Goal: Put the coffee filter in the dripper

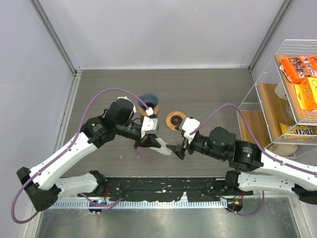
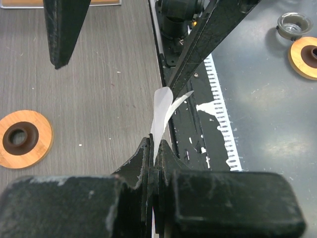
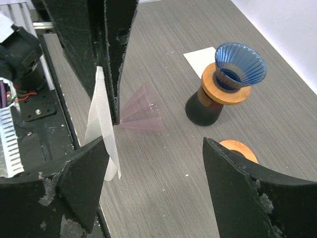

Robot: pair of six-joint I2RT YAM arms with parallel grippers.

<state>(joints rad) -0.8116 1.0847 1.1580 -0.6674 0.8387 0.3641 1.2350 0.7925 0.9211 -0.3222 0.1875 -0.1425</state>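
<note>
White coffee filter [image 2: 161,106], pinched w/ left tool [image 2: 156,153]

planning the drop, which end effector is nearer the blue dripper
Left. The left end effector, shut on the coffee filter, sits just on the near side of the dripper; the open right end effector is farther right.

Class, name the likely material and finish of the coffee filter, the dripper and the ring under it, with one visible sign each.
The coffee filter: thin matte white paper, seemingly; curls limply. The dripper: probably glossy blue plastic; ribbed, translucent. The ring: looks like matte wood, by its orange-tan colour.
</note>
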